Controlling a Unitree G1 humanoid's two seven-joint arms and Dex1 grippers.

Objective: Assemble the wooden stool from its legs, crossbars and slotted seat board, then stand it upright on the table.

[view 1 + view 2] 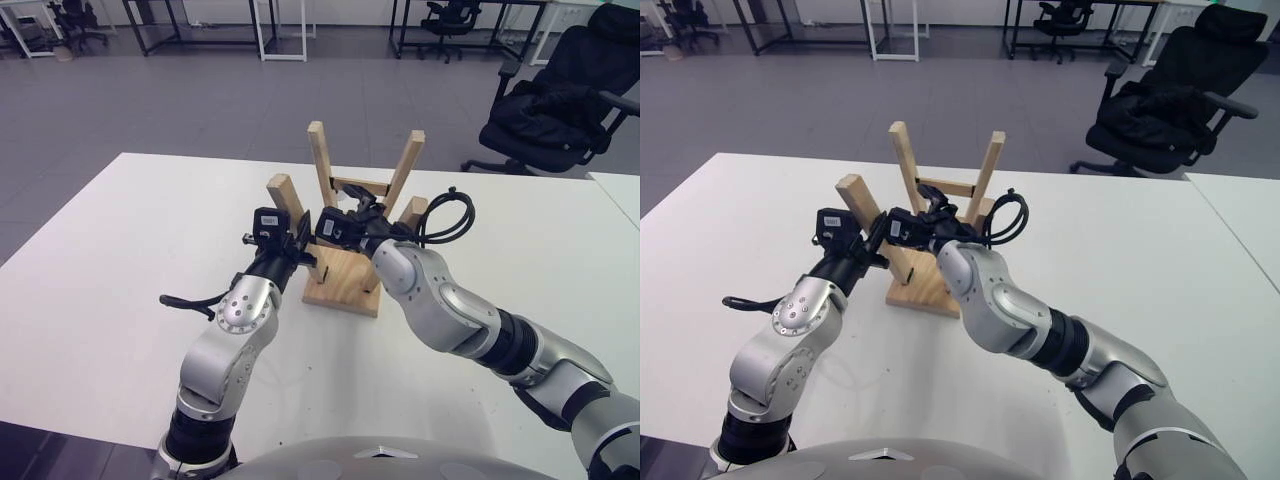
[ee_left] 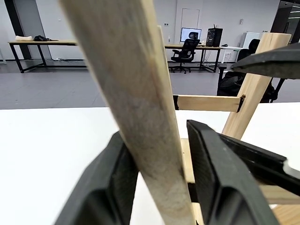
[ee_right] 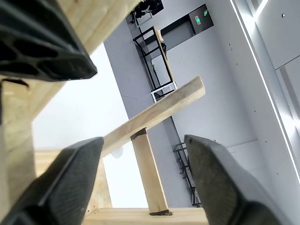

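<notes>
Fingers of the left gripper clamp one leg, probably steadying the upturned stool mid-frame on the table; the right gripper is partly open beside the crossbar.

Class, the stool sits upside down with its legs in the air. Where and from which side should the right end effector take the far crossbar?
Probably at mid-span of the crossbar, from the robot's side, with the right end effector closing over its top and bottom faces. It is a thin, level, flat-sided bar. Both ends join the far legs, leaving only the middle bare.
</notes>
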